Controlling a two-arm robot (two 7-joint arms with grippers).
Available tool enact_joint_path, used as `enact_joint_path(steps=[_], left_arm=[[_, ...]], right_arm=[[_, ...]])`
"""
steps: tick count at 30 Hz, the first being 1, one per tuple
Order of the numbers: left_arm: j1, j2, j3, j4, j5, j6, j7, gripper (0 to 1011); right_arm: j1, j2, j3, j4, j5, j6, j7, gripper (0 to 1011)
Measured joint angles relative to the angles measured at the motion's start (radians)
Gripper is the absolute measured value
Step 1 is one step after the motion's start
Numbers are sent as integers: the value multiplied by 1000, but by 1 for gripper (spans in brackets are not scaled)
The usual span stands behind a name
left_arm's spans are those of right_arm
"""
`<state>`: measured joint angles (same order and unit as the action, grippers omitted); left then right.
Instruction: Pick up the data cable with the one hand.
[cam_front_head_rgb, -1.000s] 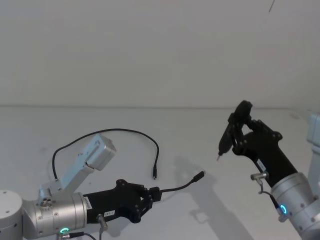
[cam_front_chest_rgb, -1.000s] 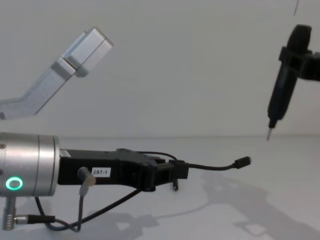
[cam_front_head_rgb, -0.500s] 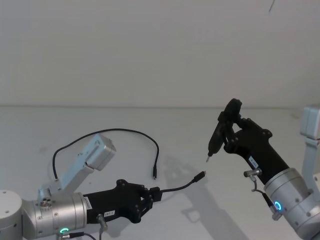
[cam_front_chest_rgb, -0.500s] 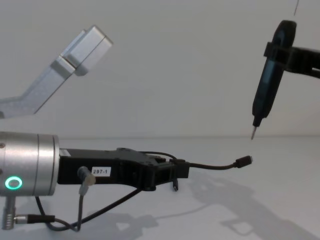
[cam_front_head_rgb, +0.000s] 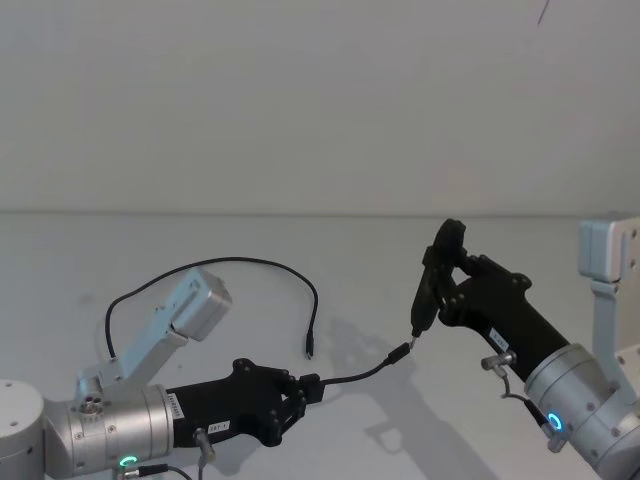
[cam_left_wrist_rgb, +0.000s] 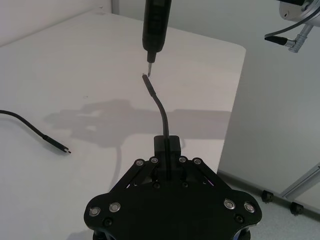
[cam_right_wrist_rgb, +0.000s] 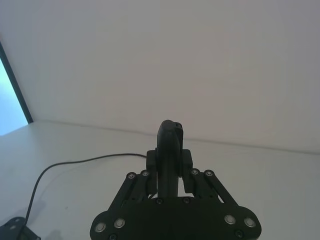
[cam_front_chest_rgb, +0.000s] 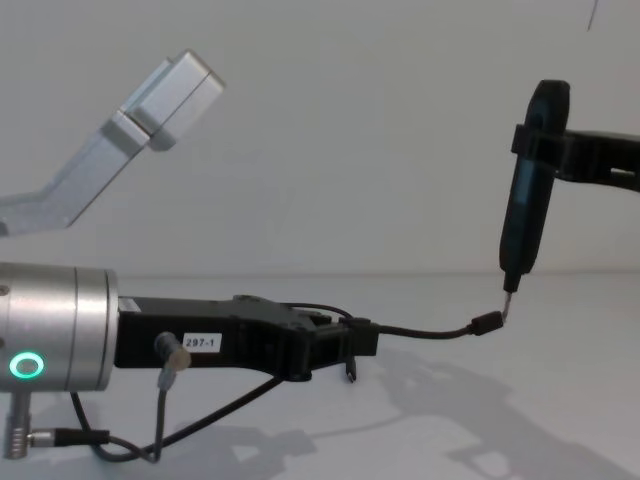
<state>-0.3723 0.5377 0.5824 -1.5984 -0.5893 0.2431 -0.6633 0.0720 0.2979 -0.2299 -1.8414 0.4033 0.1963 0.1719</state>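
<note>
Black pen tool (cam_front_chest_rgb: 527, 190) has dropped to the data cable (cam_front_chest_rgb: 430, 331) plug; left gripper (cam_front_chest_rgb: 352, 345) stays clamped on it.

**Cable raised at your left, tool tip at its plug**

Your left pincer (cam_front_head_rgb: 300, 392) sits low at the left above the counter (cam_front_head_rgb: 500, 260), clamped on the data cable (cam_front_head_rgb: 352, 375). The cable's free plug juts rightward. Your right pincer (cam_front_head_rgb: 447, 290) holds the pen-shaped tool (cam_front_chest_rgb: 526, 196) upright at the right, its tip just above that plug.

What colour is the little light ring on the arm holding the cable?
Green. The ring light glows on the silver wrist behind the left tool, clearest in the chest view.
</note>
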Motion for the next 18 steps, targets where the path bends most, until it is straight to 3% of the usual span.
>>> enact_joint_path(steps=[18], left_arm=[[0, 0, 0, 0, 0, 0, 0, 40]], right_arm=[[12, 12, -8, 9, 6, 18, 16, 279]])
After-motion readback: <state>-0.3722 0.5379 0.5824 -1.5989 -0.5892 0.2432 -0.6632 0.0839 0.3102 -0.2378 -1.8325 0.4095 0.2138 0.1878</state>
